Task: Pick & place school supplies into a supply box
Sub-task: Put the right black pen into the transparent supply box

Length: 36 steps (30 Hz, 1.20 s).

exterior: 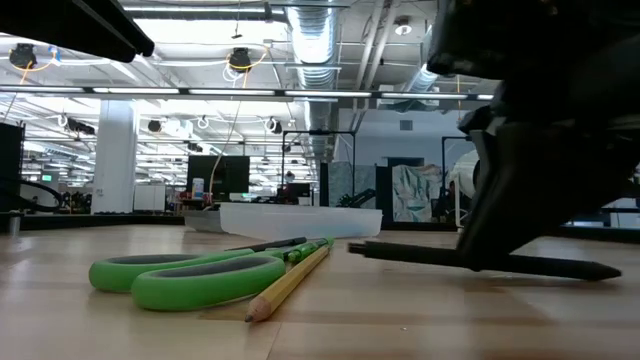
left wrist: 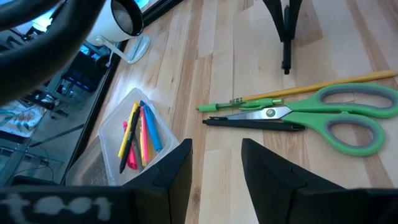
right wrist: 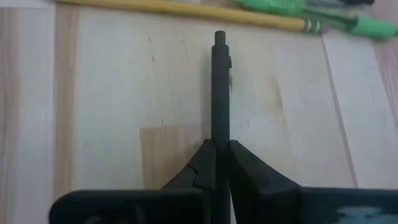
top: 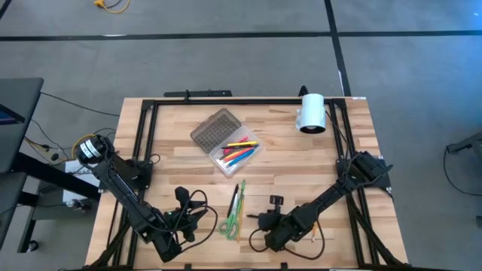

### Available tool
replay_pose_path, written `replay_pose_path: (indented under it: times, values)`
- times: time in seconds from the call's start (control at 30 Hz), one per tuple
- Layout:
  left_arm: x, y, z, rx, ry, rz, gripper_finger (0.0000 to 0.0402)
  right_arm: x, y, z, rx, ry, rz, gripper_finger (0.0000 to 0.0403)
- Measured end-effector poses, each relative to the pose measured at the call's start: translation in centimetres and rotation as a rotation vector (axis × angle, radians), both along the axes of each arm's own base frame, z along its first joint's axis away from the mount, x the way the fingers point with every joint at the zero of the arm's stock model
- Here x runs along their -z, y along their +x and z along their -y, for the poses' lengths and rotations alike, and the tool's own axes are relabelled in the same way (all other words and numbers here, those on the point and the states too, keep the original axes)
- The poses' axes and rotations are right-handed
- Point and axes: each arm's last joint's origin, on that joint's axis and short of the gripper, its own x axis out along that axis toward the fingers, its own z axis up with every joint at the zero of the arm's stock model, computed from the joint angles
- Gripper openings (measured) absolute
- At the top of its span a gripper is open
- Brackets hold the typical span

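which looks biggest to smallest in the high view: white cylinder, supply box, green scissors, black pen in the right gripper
1. supply box, counting its open lid
2. white cylinder
3. green scissors, long but slim
4. black pen, shut in the right gripper, only a short stub showing

The cylinder stands nearer the camera, so 2 versus 3 is unsure.

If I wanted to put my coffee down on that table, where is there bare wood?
Bare wood lies between the white cylinder and the right arm, and along the left edge beside the supply box. It is crowded near the front: scissors, pencil, the left gripper and the right gripper, clamped on a black pen.
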Motion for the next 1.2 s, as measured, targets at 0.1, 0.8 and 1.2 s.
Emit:
replay_pose_path:
  times: [0.1, 0.8, 1.2]
  values:
    - [0.0, 0.0, 0.0, 0.000, 0.000, 0.000, 0.0131, 0.0, 0.2, 0.2, -0.005, -0.006, 0.003, 0.0009]
    - [0.0, 0.0, -0.1, -0.004, 0.007, 0.000, 0.0131, -0.4, 1.4, 2.2, -0.108, -0.222, 0.008, 0.0007]
    - [0.1, 0.3, -0.9, -0.030, 0.055, -0.027, 0.0131, -2.2, 4.3, 5.6, -0.159, -0.593, 0.011, 0.0007]
